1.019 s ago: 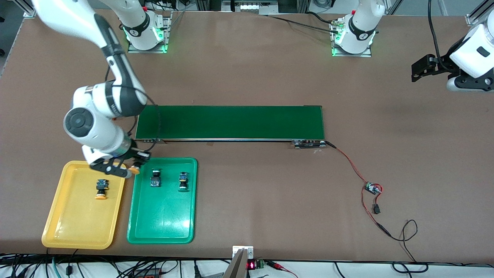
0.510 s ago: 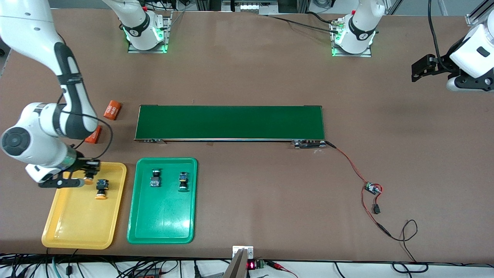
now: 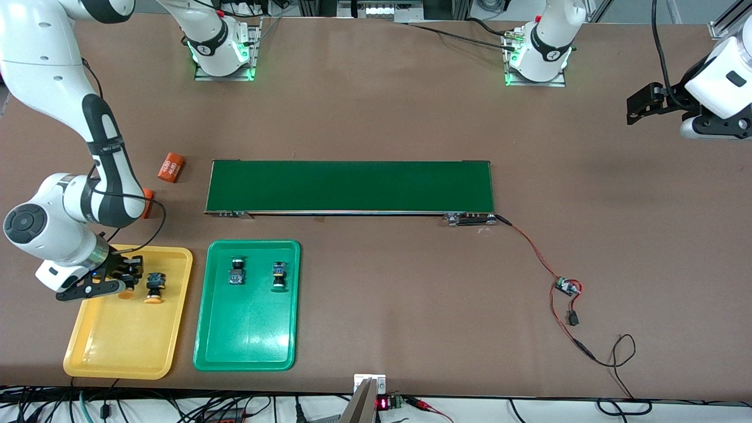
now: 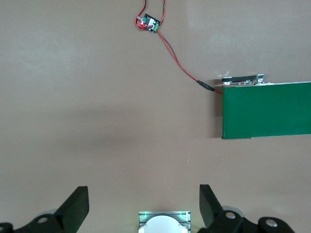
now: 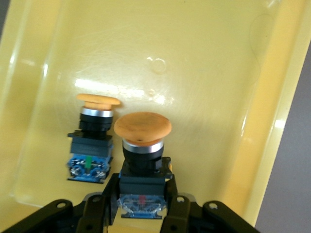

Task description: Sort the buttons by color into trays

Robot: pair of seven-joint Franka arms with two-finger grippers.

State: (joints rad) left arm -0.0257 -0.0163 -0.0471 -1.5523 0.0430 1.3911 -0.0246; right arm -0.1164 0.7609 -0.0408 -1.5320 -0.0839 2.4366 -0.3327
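The right claw (image 3: pixel 120 281) is clamped on the black-and-blue body of a yellow-capped button (image 5: pixel 142 145), and in the last second it has swung from the gap between the two trays to hang low over the yellow tray (image 3: pixel 117 352), just beside the yellow-capped button (image 3: pixel 154 286) already lying there. That looks like the last piece to sort: once it is let go, both yellow caps sit in yellow, while two green-capped buttons (image 3: pixel 237 271) (image 3: pixel 279 276) already lie in the green tray (image 3: pixel 247 346). The caps are smooth, round and domed above a bright metal collar; the trays are glossy plastic with rounded corners. Farther from the camera lie the matte dark green belt (image 3: pixel 349 186) and an orange cylinder (image 3: pixel 170 167) on the brown surface (image 3: pixel 382 117). The left claw (image 3: pixel 640 106) waits, spread wide, at the left arm's end.
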